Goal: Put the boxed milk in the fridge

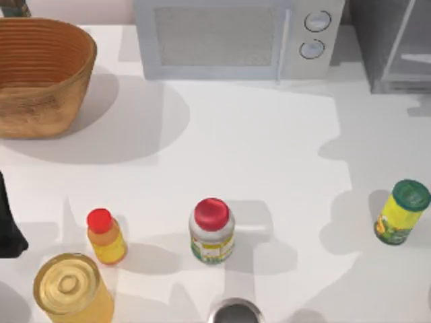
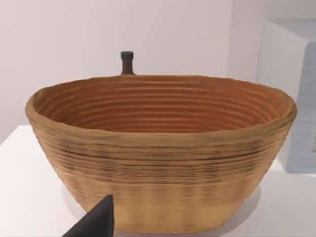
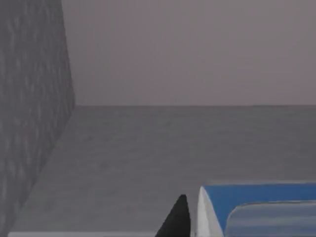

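- Milk first: the boxed milk [image 3: 256, 207], blue on top, sits right at the right gripper [image 3: 190, 219] in the right wrist view. One dark fingertip [image 3: 178, 217] stands just beside the carton's edge. Whether the fingers pinch it I cannot tell.
- Around the carton are the fridge's grey inner floor, back wall and side wall [image 3: 29, 98], so the carton is inside the fridge.
- From above, the fridge [image 1: 394, 44] stands at the table's [image 1: 256, 148] far right corner, next to a light-grey microwave [image 1: 236, 37].
- A woven basket [image 1: 40, 74] sits at the far left.
- Near the front are a small red-capped bottle [image 1: 104, 235], a red-capped jar [image 1: 212, 230], a yellow jar [image 1: 71, 289] and, to the right, a green-lidded can [image 1: 403, 212].
- The left arm [image 1: 10, 225] rests at the left edge. Its wrist view faces the basket, with one dark fingertip [image 2: 96, 222] in sight. Its finger spread is unclear.
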`<state>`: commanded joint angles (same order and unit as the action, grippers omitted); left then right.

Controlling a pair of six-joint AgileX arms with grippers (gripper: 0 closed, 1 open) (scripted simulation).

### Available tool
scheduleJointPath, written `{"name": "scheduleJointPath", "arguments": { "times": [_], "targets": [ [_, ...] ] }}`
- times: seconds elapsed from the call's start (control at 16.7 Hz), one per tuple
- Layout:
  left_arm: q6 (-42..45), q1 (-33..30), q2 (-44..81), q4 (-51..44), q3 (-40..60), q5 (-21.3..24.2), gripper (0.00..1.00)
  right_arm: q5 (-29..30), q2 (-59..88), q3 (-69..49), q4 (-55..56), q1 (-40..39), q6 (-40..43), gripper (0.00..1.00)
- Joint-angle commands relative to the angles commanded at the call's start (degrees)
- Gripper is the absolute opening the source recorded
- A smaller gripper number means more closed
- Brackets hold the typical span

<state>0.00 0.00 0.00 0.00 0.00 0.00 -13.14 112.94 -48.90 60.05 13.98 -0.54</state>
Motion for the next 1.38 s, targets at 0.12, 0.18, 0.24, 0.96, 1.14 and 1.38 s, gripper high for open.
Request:
{"name": "scheduleJointPath", "arguments": {
  "times": [0.12, 0.18, 0.24, 0.96, 1.14, 1.38],
  "targets": [
    [0.0, 0.0, 0.0, 0.0, 0.0, 0.0, 1.00, -0.8, 6.2, -3.4, 4.1, 0.9, -0.1, 0.00],
    [0.0, 0.0, 0.0, 0.0, 0.0, 0.0, 1.00, -1.1, 8.4, -4.7, 5.7, 1.3, -0.2, 0.00],
    [0.0, 0.0, 0.0, 0.0, 0.0, 0.0, 1.00, -1.4, 10.0, -5.8, 7.0, 1.6, -0.2, 0.00],
    [0.0, 0.0, 0.0, 0.0, 0.0, 0.0, 1.00, -0.8, 16.3, -13.2, 3.9, 1.2, -0.6, 0.00],
    [0.0, 0.0, 0.0, 0.0, 0.0, 0.0, 1.00, -0.1, 19.6, -21.7, -0.3, 0.6, -0.3, 0.00],
    [0.0, 0.0, 0.0, 0.0, 0.0, 0.0, 1.00, 0.9, 23.6, -34.7, -6.0, -0.1, -0.4, 0.00]
  ]
}}
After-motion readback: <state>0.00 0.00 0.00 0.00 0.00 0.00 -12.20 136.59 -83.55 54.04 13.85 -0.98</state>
